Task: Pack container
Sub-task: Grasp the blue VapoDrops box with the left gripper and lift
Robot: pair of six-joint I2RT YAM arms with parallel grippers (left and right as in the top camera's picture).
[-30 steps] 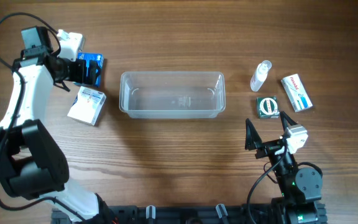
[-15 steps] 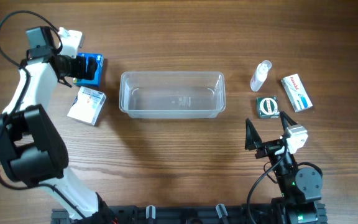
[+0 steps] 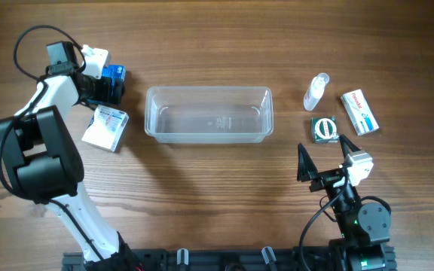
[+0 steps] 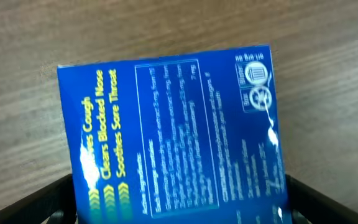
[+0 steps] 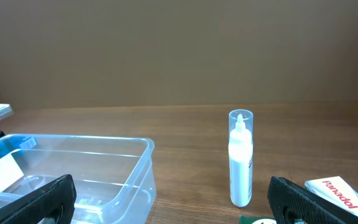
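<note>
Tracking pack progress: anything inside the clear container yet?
Nothing. From overhead the container shows only its bare floor, with the wooden table visible through it. Nothing covers it, so no part of the inside is hidden.

Left arm [image 3: 45,96] white, black joints; looping black cable [image 3: 19,44]; pointed black fingers [image 3: 304,167].

Overhead cam: fixed high, looks straight down, far enough out to take in the whole table [image 3: 217,38], robot side at bottom edge. Left wrist cam: v. close, tilted down on blue box [image 4: 173,130], which fills about half the frame; same box sits top left in overhead. Right wrist cam: low, near table level, faces across it; shares container [image 5: 135,180], spray bottle [image 5: 240,162] & white box [image 5: 340,194] w/ overhead.
</note>
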